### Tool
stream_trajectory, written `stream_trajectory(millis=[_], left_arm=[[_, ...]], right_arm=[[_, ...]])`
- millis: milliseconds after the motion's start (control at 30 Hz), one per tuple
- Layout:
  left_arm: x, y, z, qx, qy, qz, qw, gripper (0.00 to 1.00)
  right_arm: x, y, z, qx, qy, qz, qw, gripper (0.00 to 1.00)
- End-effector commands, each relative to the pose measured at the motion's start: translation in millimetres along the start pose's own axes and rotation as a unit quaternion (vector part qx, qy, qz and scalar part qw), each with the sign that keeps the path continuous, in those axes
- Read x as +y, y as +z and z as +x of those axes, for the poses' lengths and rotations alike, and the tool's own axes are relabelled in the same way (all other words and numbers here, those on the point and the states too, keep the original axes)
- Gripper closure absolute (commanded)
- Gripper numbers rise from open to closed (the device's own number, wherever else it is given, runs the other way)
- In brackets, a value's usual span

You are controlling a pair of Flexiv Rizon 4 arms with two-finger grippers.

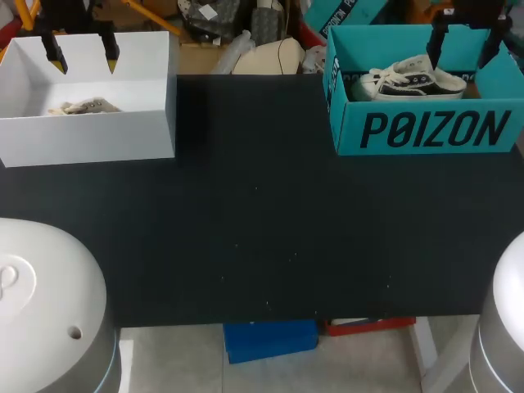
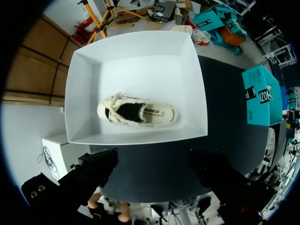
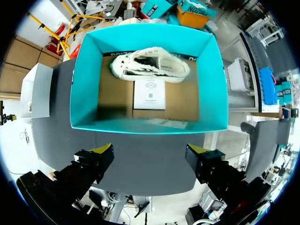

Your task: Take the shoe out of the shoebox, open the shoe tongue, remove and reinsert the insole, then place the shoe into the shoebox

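A black-and-white sneaker sits upright along the back wall of the teal shoebox at the table's back right. In the right wrist view the sneaker shows inside the teal shoebox, well ahead of my right gripper, which is open and empty. In the head view my right gripper hangs above that box. A cream shoe lies in the white box at the back left. My left gripper hovers open above it. The left wrist view shows the cream shoe ahead of my left gripper.
The black table stretches between the two boxes and toward the front edge. A white printed card lies on the teal box's brown cardboard floor beside the sneaker. The white box holds only the cream shoe.
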State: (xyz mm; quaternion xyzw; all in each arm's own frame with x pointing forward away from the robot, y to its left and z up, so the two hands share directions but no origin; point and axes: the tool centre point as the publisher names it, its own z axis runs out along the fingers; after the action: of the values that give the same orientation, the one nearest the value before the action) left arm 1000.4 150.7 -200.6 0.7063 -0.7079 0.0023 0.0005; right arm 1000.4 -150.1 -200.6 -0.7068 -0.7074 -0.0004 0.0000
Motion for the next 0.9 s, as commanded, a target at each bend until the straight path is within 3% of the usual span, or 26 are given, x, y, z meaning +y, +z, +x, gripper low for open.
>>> stream_trajectory(millis=[33, 500, 567, 633, 667, 733, 767, 833, 900], left_arm=[[0.2, -0.1, 0.0, -0.001, 0.0, 0.0, 1.0, 0.0], [0.2, -0.1, 0.0, -0.001, 0.0, 0.0, 1.0, 0.0], [0.2, -0.1, 0.0, -0.001, 0.0, 0.0, 1.0, 0.0], [0.2, -0.1, 0.0, -0.001, 0.0, 0.0, 1.0, 0.0], [0.2, -0.1, 0.0, -0.001, 0.0, 0.0, 1.0, 0.0], [0.2, -0.1, 0.0, -0.001, 0.0, 0.0, 1.0, 0.0], [0.2, -0.1, 0.0, -0.001, 0.0, 0.0, 1.0, 0.0], [0.2, -0.1, 0.0, -0.001, 0.0, 0.0, 1.0, 0.0], [0.2, -0.1, 0.0, -0.001, 0.0, 0.0, 1.0, 0.0]], right_arm=[[-0.1, -0.4, 0.1, 0.0, 0.0, 0.0, 1.0, 0.0], [-0.1, -0.4, 0.1, 0.0, 0.0, 0.0, 1.0, 0.0], [7.1, -0.1, 8.4, -0.001, -0.033, 0.004, 0.999, 0.0], [14.4, 0.6, 19.5, -0.008, -0.118, 0.015, 0.993, 0.0], [16.9, 0.1, 25.5, -0.013, -0.174, 0.018, 0.984, 0.0], [17.9, -3.8, 37.0, -0.035, -0.31, 0.002, 0.95, 0.0], [14.6, -6.9, 42.7, -0.056, -0.401, -0.008, 0.915, 0.0], [-3.9, -9.0, 51.0, -0.101, -0.575, 0.015, 0.812, 0.0], [-3.9, -9.0, 51.0, -0.101, -0.575, 0.015, 0.812, 0.0]])
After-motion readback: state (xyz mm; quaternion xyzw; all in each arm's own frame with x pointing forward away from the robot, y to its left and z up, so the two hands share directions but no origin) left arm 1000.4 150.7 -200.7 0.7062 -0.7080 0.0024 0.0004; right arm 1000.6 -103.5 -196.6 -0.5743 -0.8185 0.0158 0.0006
